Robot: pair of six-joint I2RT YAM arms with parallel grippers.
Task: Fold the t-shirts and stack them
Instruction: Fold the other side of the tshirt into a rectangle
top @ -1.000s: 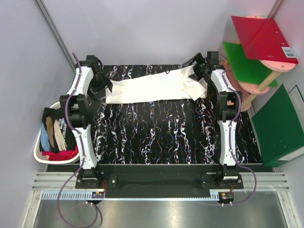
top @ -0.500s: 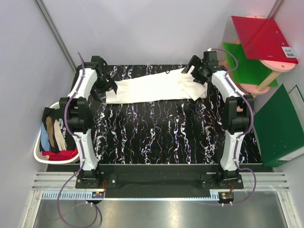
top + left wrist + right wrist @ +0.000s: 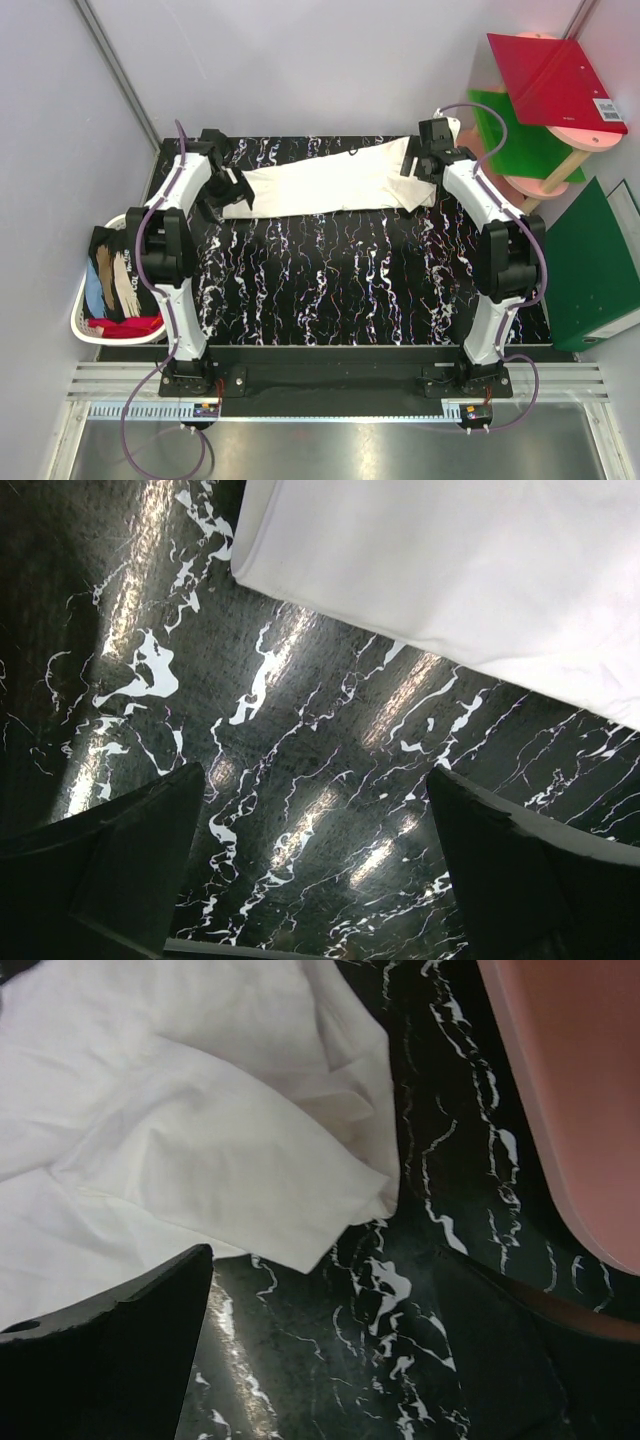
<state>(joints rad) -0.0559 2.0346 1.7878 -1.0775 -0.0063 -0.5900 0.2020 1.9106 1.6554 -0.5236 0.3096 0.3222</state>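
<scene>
1. My left gripper (image 3: 315,773) has its jaws spread wide with nothing between them. Only the black marbled table top (image 3: 330,300) shows in the gap.
2. It sits at the left end of the cream-white t-shirt (image 3: 330,180). In the left wrist view the shirt's smooth folded edge lies beyond my fingertips, apart from them.
3. My right gripper (image 3: 325,1252) is likewise spread wide and empty.
4. It sits at the shirt's right end, where the cloth is rumpled into loose folds. One corner of cloth ends just short of the gap between my fingers.
5. The shirt lies as a long band across the far part of the table, running from one gripper to the other.
6. Off the table's left edge, a white basket (image 3: 80,318) holds more tees: a black tee with tan streaks (image 3: 118,262), a blue-and-white tee (image 3: 92,288) and a red tee (image 3: 140,326).
7. Right of the table, a pink stand (image 3: 530,185) carries a green board (image 3: 510,130) and, above it, a red board (image 3: 555,75).
8. A green folder (image 3: 590,265) stands near the stand.
</scene>
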